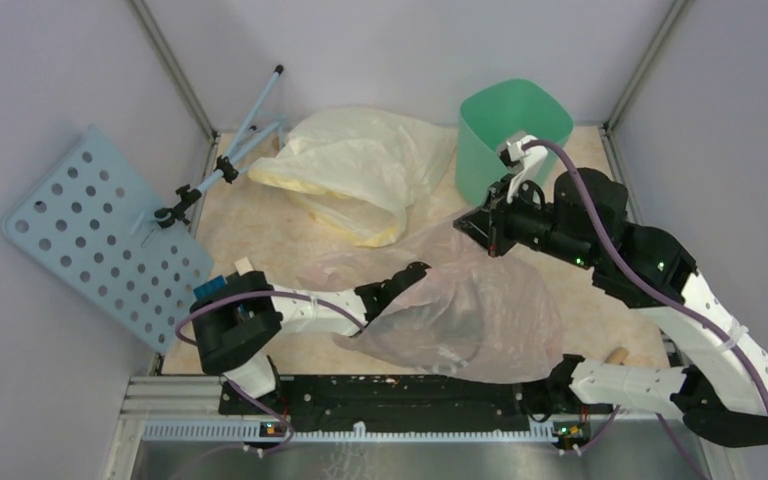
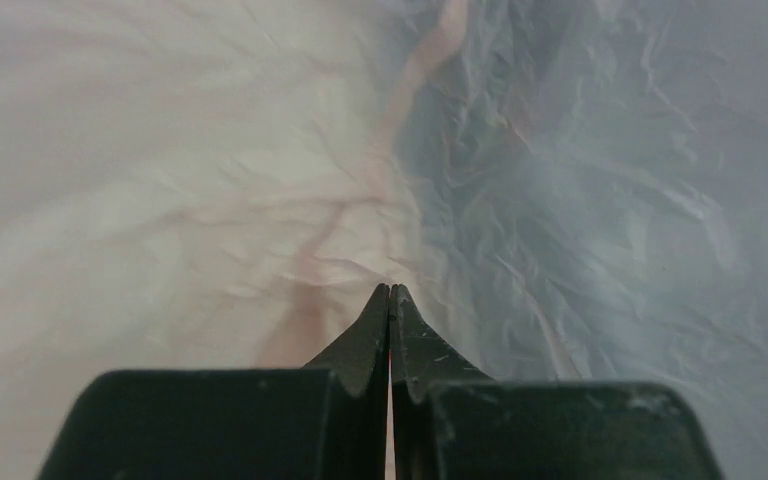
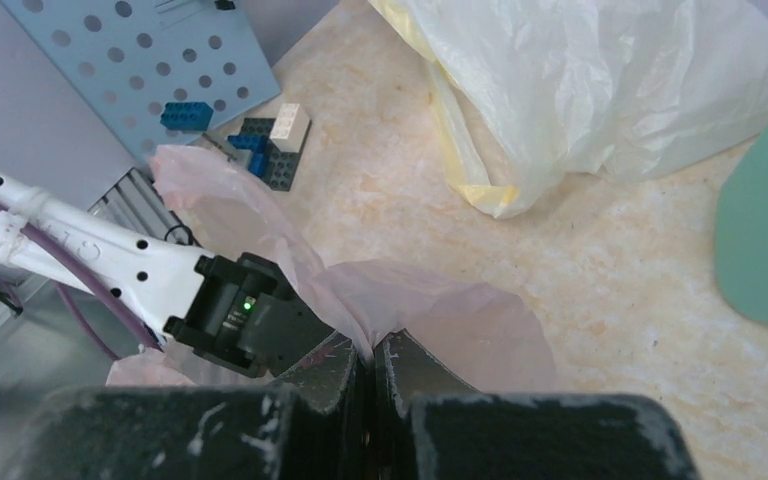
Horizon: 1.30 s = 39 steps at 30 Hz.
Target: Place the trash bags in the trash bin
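The pale-pink translucent trash bag (image 1: 480,310) hangs from my right gripper above the table's front middle. My left gripper (image 1: 415,272) is shut inside the bag, behind its film; in the left wrist view the closed tips (image 2: 390,290) are empty before the crinkled film (image 2: 260,200), which fills the view. My right gripper (image 1: 465,228) is shut on the bag's upper edge, and the right wrist view shows its tips (image 3: 370,340) pinching a gathered fold of the bag (image 3: 440,310). The mint-green trash bin (image 1: 515,125) stands upright at the back right, just behind the right gripper, and shows at the right wrist view's edge (image 3: 765,240).
An opaque pale-yellow bag (image 1: 360,165) lies at the back middle, left of the bin, and also shows in the right wrist view (image 3: 600,80). A perforated blue panel (image 1: 100,235) on a blue stand (image 1: 250,120) leans at the left. Toy bricks (image 3: 270,145) sit near it. A small wooden piece (image 1: 617,355) lies front right.
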Available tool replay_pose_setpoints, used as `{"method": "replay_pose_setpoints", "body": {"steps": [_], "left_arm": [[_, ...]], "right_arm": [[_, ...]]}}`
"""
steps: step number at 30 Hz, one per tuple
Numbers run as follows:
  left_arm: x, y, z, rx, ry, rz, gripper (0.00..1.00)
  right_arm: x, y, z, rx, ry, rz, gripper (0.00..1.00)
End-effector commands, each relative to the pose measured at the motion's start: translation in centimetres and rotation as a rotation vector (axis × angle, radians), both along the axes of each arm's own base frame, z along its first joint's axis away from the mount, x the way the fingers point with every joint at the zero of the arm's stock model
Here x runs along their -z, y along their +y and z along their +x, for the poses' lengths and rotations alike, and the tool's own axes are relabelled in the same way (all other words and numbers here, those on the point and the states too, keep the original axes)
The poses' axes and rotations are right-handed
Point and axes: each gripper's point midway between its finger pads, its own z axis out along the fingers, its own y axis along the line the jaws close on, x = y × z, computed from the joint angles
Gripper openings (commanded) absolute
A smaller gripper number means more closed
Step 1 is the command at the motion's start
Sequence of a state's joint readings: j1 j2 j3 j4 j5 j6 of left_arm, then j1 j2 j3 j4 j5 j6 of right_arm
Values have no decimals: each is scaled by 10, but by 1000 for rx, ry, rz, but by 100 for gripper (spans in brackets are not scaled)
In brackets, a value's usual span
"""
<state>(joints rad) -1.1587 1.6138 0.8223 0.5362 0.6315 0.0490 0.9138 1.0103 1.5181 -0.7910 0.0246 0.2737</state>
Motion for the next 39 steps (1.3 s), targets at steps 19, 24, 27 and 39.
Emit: {"method": "replay_pose_setpoints", "body": {"steps": [19, 24, 27, 39], "left_arm": [[97, 33, 89, -544, 17, 451, 0], [51, 20, 82, -520, -23, 375, 16], [19, 23, 86, -557, -27, 323, 22], [-46, 61, 103, -751, -27, 245, 20]], "right_arm": [[-69, -36, -4, 89, -138, 80, 0], [-44, -33, 6, 123, -111, 23, 0], [-32, -37, 12, 160, -99, -6, 0], [0, -64, 23, 310, -71, -108, 0]]}}
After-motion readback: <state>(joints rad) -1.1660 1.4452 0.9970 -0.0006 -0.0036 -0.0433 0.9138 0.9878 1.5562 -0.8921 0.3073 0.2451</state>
